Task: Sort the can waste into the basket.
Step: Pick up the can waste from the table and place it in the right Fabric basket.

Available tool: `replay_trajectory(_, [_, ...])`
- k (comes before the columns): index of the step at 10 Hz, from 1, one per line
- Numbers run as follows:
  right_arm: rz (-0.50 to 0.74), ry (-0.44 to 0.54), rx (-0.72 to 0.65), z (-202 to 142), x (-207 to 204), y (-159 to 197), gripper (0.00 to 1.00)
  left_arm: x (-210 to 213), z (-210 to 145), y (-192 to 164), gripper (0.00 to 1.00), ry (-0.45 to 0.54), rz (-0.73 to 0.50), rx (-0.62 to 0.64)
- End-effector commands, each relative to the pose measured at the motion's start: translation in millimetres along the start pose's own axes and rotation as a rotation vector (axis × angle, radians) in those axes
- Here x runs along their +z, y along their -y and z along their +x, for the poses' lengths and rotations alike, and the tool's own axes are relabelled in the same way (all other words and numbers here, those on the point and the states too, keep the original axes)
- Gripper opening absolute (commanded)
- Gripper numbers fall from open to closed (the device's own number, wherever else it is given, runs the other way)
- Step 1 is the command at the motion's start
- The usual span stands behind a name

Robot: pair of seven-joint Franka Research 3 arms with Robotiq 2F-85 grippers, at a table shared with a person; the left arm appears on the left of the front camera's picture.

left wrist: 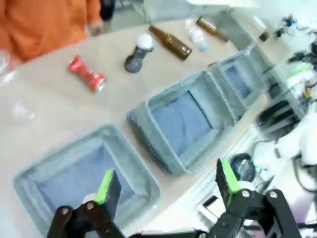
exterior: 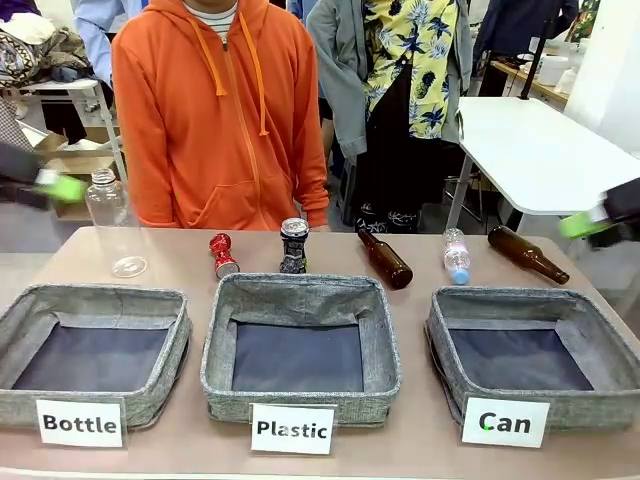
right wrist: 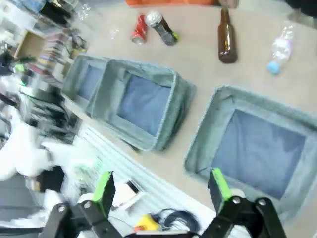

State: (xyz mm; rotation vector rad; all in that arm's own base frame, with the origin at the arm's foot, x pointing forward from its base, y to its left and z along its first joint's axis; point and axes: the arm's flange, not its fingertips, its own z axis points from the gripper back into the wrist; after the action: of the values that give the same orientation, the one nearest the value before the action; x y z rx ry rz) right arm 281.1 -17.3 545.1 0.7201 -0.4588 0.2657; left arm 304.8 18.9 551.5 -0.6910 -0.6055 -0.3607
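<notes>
We log: red crushed metal can point(exterior: 222, 255) and dark printed crushed can point(exterior: 293, 246), side by side behind the middle "Plastic" basket point(exterior: 300, 291); grey fabric "Can" basket point(exterior: 598, 410), rightmost, holds neither yet; left gripper point(left wrist: 166, 181) and right gripper point(right wrist: 159, 182), fingers apart, unladen, we judge ready to pick.

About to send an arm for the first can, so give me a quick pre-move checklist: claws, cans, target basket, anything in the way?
1. Left claw open and empty: ok.
2. Right claw open and empty: ok.
3. Can basket, rightmost of the three, has nothing in it: ok.
4. Red can and dark can on the table behind the Plastic basket, apart from each other, no hand on them: ok.
5. Room around the dark can: ok; the nearest brown bottle lies apart from it.
6. Arms at rest: no, both are moving; both claws look blurred in the front view.
</notes>
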Motion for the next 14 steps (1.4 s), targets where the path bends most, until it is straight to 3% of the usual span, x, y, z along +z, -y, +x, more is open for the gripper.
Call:
replay_trajectory(1, [0.188,0.236,-0.280,-39.3,31.5,68.0,1.00,42.5,-61.6,-79.0,1.00,0.163,-0.077,0.344])
replay_trajectory(3, [0.274,0.394,-0.433,-78.2,49.6,115.1,1.00,58.4,-127.2,-137.6,1.00,0.379,-0.188,0.640])
replay_trajectory(4, [0.273,0.443,-0.531,-88.5,50.5,131.2,1.00,48.7,-139.5,-138.6,1.00,0.455,-0.250,0.709])
replay_trajectory(6, [0.238,0.543,-0.709,-106.4,54.6,150.7,1.00,34.1,-146.0,-122.0,1.00,0.582,-0.217,0.808])
replay_trajectory(7, [0.009,0.562,-0.908,-110.3,50.8,150.9,1.00,25.6,-132.0,-114.4,1.00,0.607,-0.121,0.824])
replay_trajectory(8, [0.257,0.483,-0.678,-85.1,102.1,175.4,1.00,106.5,-127.9,-187.0,1.00,0.495,-0.233,0.825])
replay_trajectory(14, [0.251,0.461,-0.703,-84.2,97.7,170.9,1.00,106.5,-127.9,-187.0,1.00,0.495,-0.233,0.825])
